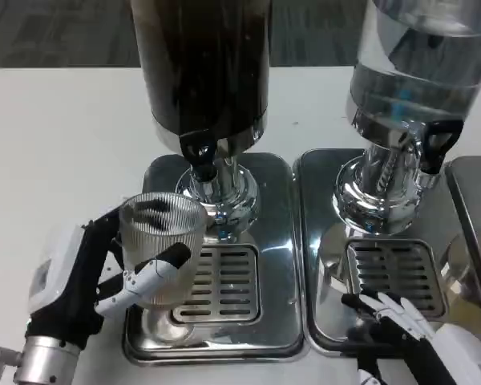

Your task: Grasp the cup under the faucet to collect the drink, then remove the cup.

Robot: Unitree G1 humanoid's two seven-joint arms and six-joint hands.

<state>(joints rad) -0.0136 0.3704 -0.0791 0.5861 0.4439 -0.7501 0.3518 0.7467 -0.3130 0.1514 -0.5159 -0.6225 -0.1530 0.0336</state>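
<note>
**Cup gripped at the left dispenser's drip tray**

On the white table [56, 144] stand at least three drink dispensers side by side. Largest is the dark dispenser [200, 64], its tank filled with a nearly black drink, mounted on a chrome pedestal above a shiny steel base [276, 241]. Just right of it stands the clear dispenser [421, 72], holding a transparent liquid, on its own chrome base [321, 265]. Each of these two bases carries a slotted drain grate: the left grate [228, 285] and the right grate [401, 277].

Next in size, the left hand [104, 277] comes in from the lower left and grips the cup [160, 249], its thumb across the front of the ribbed wall and its fingers behind it. That clear, ribbed cup stands upright over the left part of the dark dispenser's base, beside the left grate and a little left of the black faucet [199, 154], its rim lower than the spout. Whether any drink is inside cannot be told.

At the lower right, the right hand [409, 329] rests at the front edge of the clear dispenser's base, fingers spread and holding nothing, near the right grate. Smallest, the clear dispenser's black tap [437, 144] hangs above that grate.
</note>
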